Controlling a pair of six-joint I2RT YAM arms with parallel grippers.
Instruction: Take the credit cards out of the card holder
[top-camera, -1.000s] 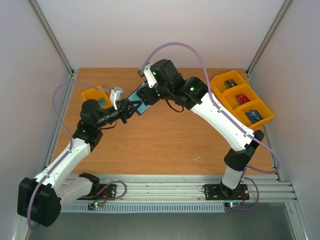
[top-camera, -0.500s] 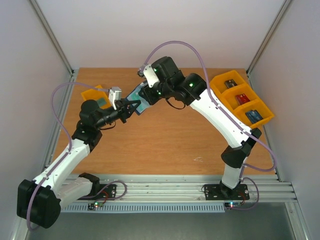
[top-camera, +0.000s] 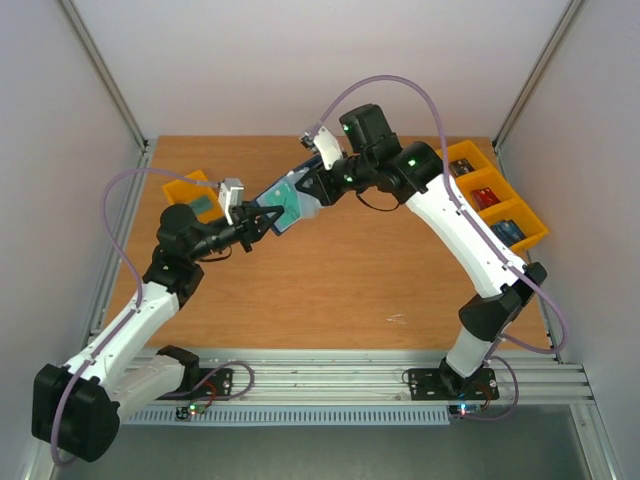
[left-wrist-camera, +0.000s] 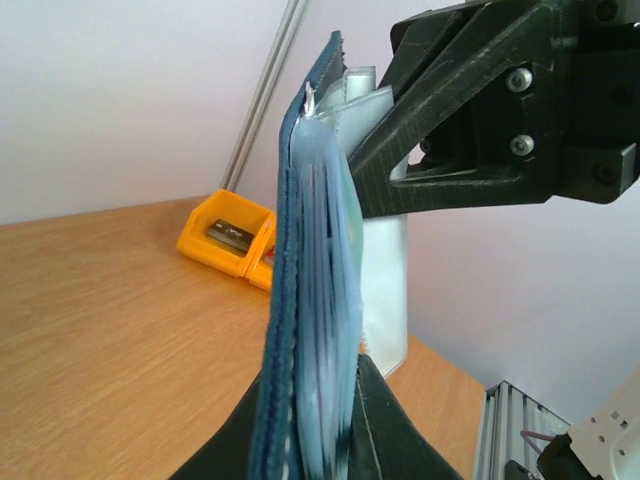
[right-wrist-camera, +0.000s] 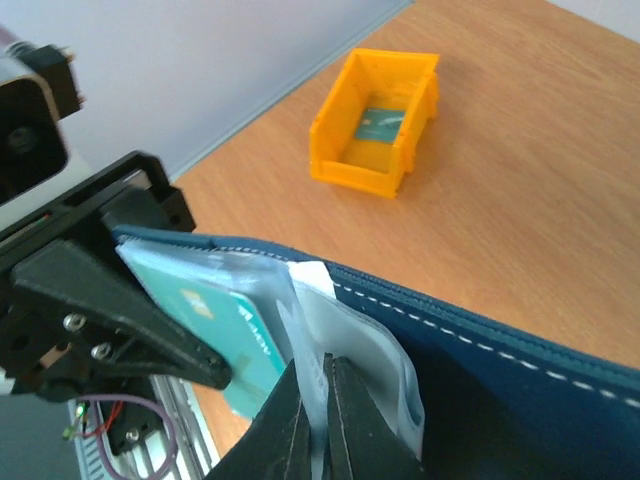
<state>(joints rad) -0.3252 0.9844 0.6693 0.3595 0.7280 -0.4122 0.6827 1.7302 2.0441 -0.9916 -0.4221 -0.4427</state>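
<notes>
Holder gripped in mid-air by both grippers.
The holder (top-camera: 284, 206) is held open and on edge above the table (top-camera: 330, 285). The left gripper (top-camera: 271, 214) is clamped, nearly closed, on its navy cover. The right gripper (right-wrist-camera: 322, 398) is pinched tight on a pale sleeve (right-wrist-camera: 352, 342). A teal card (right-wrist-camera: 215, 318) is seen in another sleeve, and its white lettering is too blurred to be read.

On wooden table (top-camera: 330, 280): 1 orange bin (top-camera: 178, 187) far left, 3 joined orange bins (top-camera: 500, 210) far right holding small items.
</notes>
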